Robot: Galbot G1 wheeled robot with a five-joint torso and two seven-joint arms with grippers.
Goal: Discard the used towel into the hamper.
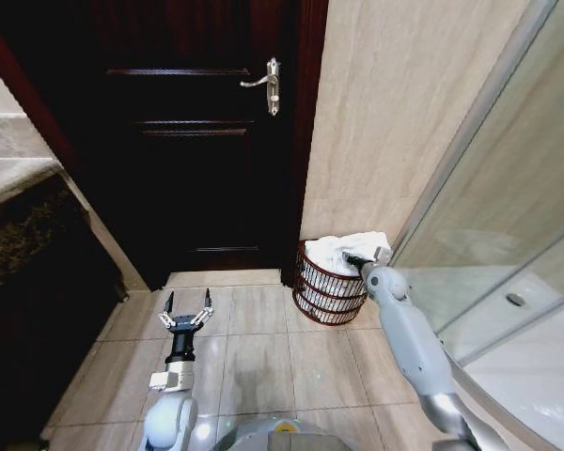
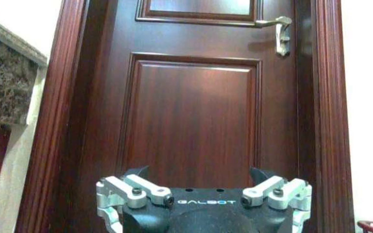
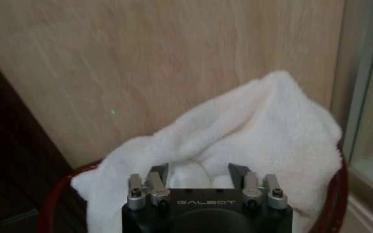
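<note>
From the head camera, the reddish-brown wire hamper (image 1: 330, 287) stands in the corner between the dark door (image 1: 193, 132) and the shower glass (image 1: 508, 216), with the white towel (image 1: 348, 248) heaped inside. The right gripper (image 1: 360, 260) reaches into it. The right wrist camera shows its fingers spread around towel (image 3: 238, 145) folds. The left gripper (image 1: 187, 311) hovers over the floor tiles (image 1: 254, 348), fingers spread, facing the door.

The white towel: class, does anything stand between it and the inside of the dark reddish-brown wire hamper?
Nothing visible does. The white terry towel already lies heaped in the open top of the round reddish-brown wire hamper, draping over its rim. The right claw sits at the towel. The left claw hovers open above the floor tiles, apart.
</note>
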